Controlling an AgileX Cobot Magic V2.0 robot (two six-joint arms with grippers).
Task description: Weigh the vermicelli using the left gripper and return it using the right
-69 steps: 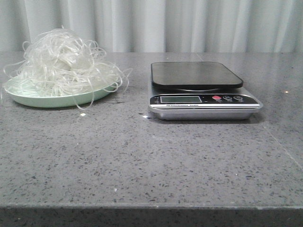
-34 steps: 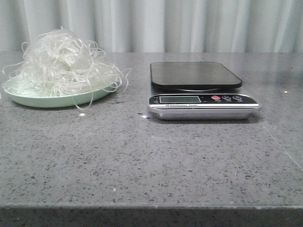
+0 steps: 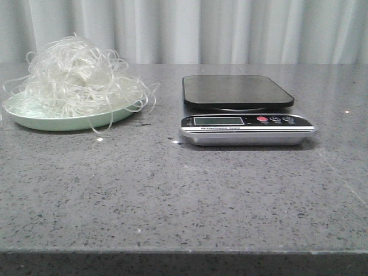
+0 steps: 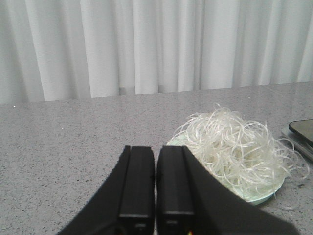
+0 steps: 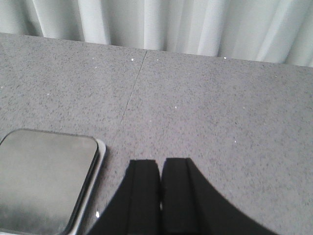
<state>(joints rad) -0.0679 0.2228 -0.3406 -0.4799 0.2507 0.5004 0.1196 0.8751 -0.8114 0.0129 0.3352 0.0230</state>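
Observation:
The vermicelli (image 3: 77, 75), a fluffy whitish tangle of thin strands, lies piled on a pale green plate (image 3: 46, 122) at the left of the table. It also shows in the left wrist view (image 4: 234, 147), on the plate (image 4: 261, 196). The kitchen scale (image 3: 241, 109) stands at the middle right with a bare dark platform; one corner of it shows in the right wrist view (image 5: 44, 181). My left gripper (image 4: 155, 149) is shut and empty, short of the plate. My right gripper (image 5: 161, 162) is shut and empty beside the scale. Neither gripper shows in the front view.
A grey speckled stone table (image 3: 172, 195) runs to a front edge near the bottom of the front view. White curtains (image 3: 230, 29) hang behind it. A few small pale crumbs (image 3: 99, 139) lie in front of the plate.

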